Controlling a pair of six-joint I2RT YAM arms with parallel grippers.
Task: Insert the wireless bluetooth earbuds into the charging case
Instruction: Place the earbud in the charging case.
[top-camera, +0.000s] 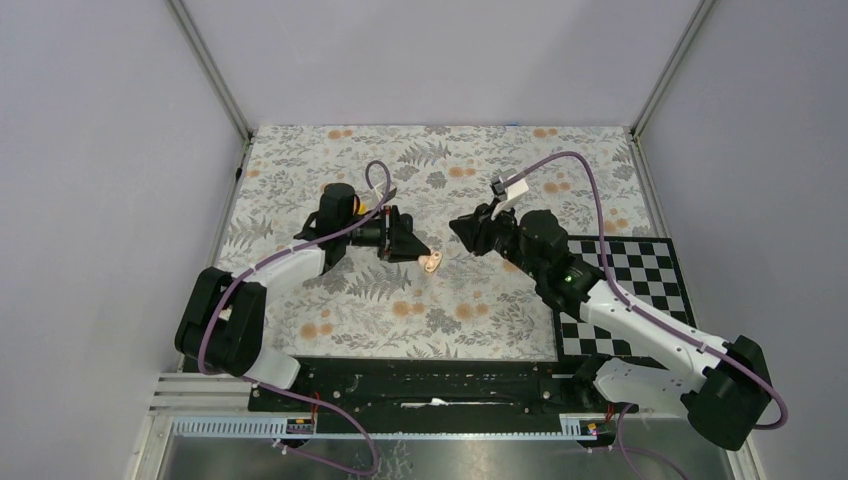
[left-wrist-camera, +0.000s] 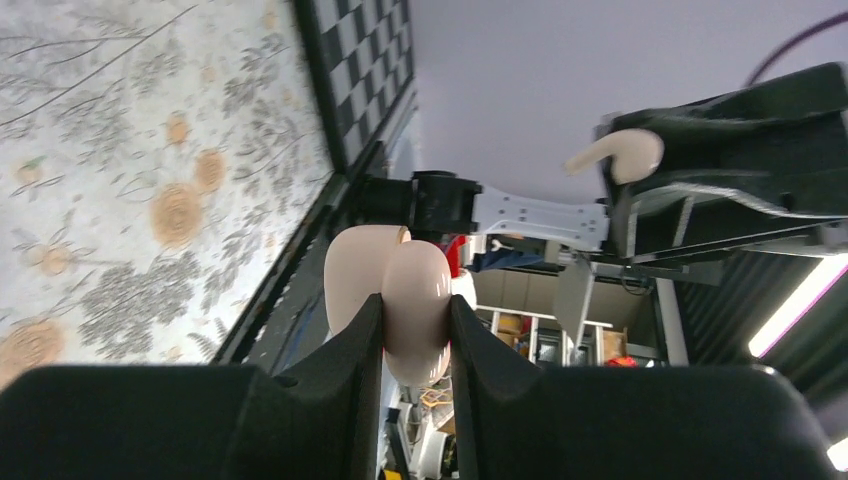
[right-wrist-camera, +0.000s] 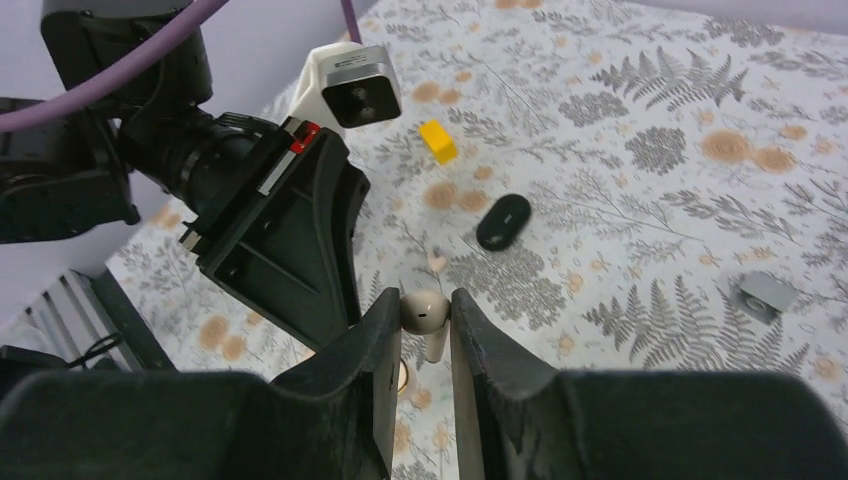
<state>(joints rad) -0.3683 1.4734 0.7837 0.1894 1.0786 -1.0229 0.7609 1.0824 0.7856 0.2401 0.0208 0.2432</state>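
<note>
The charging case (left-wrist-camera: 415, 300) is a glossy peach rounded shell, with its lid (left-wrist-camera: 350, 275) swung open beside it. My left gripper (left-wrist-camera: 415, 330) is shut on it and holds it above the table. From above, the case (top-camera: 430, 263) shows at the left gripper's (top-camera: 418, 252) tip. A beige stemmed earbud (right-wrist-camera: 424, 312) is pinched at its head in my right gripper (right-wrist-camera: 426, 318), stem hanging down. The right gripper (top-camera: 462, 228) faces the left one across a small gap. The left wrist view shows the same earbud (left-wrist-camera: 625, 155) poking out from the right gripper's black fingers (left-wrist-camera: 740, 130).
On the floral mat (right-wrist-camera: 650, 150) lie a black oval object (right-wrist-camera: 503, 221), a small yellow block (right-wrist-camera: 437, 140) and a grey piece (right-wrist-camera: 765, 293). A checkerboard panel (top-camera: 620, 290) sits at the right, under the right arm. Grey walls enclose the table.
</note>
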